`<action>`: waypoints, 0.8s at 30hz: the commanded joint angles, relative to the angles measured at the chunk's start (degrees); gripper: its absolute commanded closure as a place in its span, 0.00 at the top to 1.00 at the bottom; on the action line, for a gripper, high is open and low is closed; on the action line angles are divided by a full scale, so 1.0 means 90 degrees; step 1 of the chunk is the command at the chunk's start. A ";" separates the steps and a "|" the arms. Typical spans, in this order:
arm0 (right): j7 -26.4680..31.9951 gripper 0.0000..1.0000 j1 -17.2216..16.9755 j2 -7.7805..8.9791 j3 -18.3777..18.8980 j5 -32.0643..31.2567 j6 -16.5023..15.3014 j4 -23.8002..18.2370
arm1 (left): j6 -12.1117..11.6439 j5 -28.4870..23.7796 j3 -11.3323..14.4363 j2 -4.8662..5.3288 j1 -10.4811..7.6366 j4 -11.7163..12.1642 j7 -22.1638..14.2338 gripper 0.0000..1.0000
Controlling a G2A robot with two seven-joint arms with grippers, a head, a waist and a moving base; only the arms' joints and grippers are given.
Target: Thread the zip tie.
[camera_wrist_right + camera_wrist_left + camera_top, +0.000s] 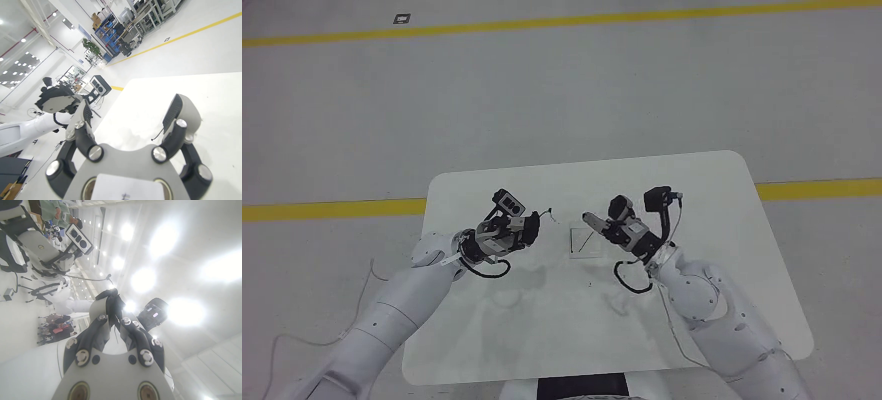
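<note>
My left gripper [112, 295] is shut on a thin black zip tie [115, 332], whose strap runs down between the fingers. From above, this gripper [531, 228] hovers over the table's left-centre, with a short end of the tie [547, 213] sticking out toward the other arm. My right gripper [130, 111] is open with nothing between its ribbed pads [171, 111]. It sits [594, 226] a short gap to the right of the left one. A second thin black zip tie [585, 241] lies on the table just below it, and its end [157, 134] peeks out beside one finger.
The white table [692, 300] has rounded corners. A faint rectangular outline [573, 243] surrounds the lying tie. The left arm's gripper [54, 102] appears across the gap in the right wrist view. Yellow floor lines [332, 210] run beyond the table.
</note>
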 commanded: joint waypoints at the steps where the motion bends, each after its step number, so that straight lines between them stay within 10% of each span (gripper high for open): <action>1: 0.0063 1.00 -0.0070 0.0025 0.0161 0.0210 -0.0141 -0.0016 | 0.0000 0.0000 0.0000 0.0000 0.0000 0.0000 0.0000 0.00; 24: 0.0407 1.00 -0.0528 0.0355 0.0657 0.1994 -0.0141 -0.1383 | 0.0000 0.0000 0.0000 0.0000 0.0000 0.0000 0.0000 0.00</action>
